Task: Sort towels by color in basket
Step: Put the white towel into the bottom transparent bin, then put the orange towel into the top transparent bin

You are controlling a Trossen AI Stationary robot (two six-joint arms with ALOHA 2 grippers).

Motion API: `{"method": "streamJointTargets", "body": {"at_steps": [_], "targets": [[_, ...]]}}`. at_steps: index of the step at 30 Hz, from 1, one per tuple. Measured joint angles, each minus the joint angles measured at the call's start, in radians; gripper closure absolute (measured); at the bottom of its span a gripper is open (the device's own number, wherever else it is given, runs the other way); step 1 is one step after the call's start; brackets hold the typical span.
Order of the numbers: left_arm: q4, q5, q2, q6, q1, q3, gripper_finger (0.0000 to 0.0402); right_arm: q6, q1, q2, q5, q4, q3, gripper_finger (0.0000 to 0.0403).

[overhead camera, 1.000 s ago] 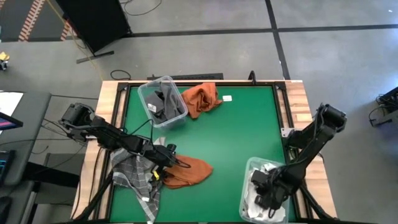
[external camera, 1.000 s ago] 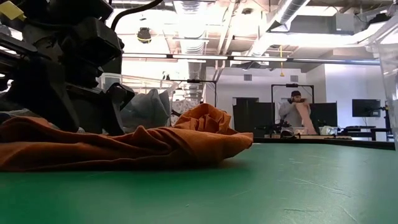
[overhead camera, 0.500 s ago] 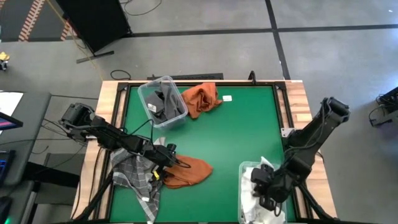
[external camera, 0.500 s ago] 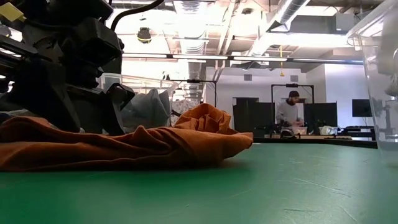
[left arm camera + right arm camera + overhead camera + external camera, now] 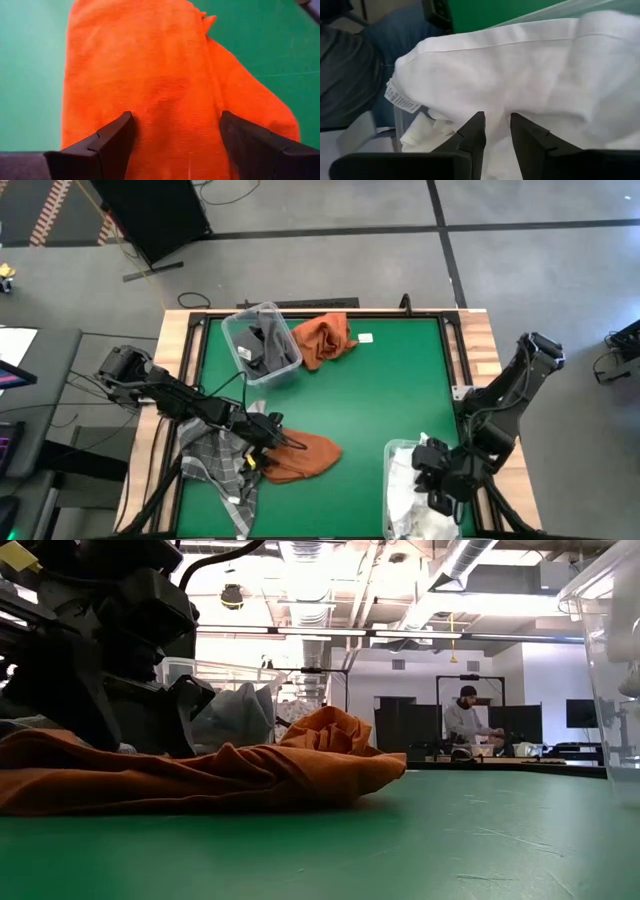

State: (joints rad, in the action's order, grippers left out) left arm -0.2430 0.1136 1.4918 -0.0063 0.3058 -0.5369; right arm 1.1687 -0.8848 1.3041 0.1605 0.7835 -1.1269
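Looking down, we see our right gripper [image 5: 437, 480] has drifted toward the near basket's [image 5: 392, 455] outer rim, over the white towel [image 5: 405, 485]; our left gripper [image 5: 280, 442] stays open astride the rust-orange towel [image 5: 305, 457]. Wrist-on, right fingers [image 5: 475, 132] nearly shut, holding the white towel.

— What do you see of the robot's build from above?
— Two dark, segmented arms. Your left arm [image 5: 170, 395] carries a thin black cable looping off it and a small yellow mark near the left gripper [image 5: 272, 440].
— And up close?
— Matte black, wedge-shaped fingers [image 5: 107, 142] on the left wrist; the right gripper [image 5: 496, 134] shows narrow, flat-sided black fingers [image 5: 475, 135].
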Motion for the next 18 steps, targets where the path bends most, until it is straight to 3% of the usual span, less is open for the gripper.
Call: {"method": "streamJointTargets", "body": {"at_steps": [7,13,18], "targets": [[-0.020,0.020,0.027,-0.048,0.000,0.000,0.0123,-0.004,-0.016,-0.033,0.097,0.186,-0.089,0.0283],[-0.109,-0.032,0.183,-0.055,0.001,-0.028,0.0128,-0.037,-0.038,-0.045,0.231,0.286,-0.163,0.0283],[-0.095,-0.079,0.259,-0.012,0.002,-0.091,0.0193,-0.098,-0.021,-0.044,0.276,0.297,-0.186,0.0283]]}}
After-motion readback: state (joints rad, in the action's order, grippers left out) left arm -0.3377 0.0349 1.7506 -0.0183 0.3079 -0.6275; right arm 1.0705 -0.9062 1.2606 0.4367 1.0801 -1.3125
